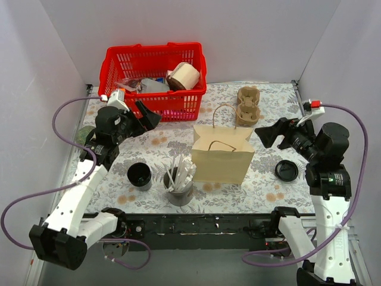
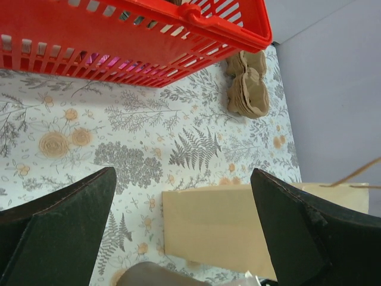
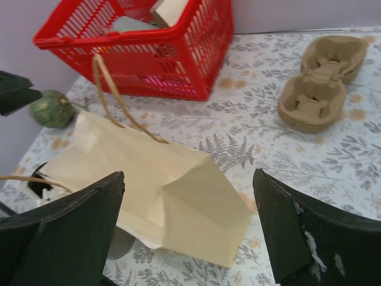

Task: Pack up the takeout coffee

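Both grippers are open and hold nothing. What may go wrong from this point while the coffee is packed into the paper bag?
1. The paper bag looks light and its mouth seems partly folded in; a push from the right gripper might tip it.
2. The cup of stirrers stands close beside the bag and may get knocked.
3. The lidless black cup might be picked by mistake.

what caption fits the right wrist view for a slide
Open right gripper above the paper bag, red basket and cardboard cup carrier beyond.
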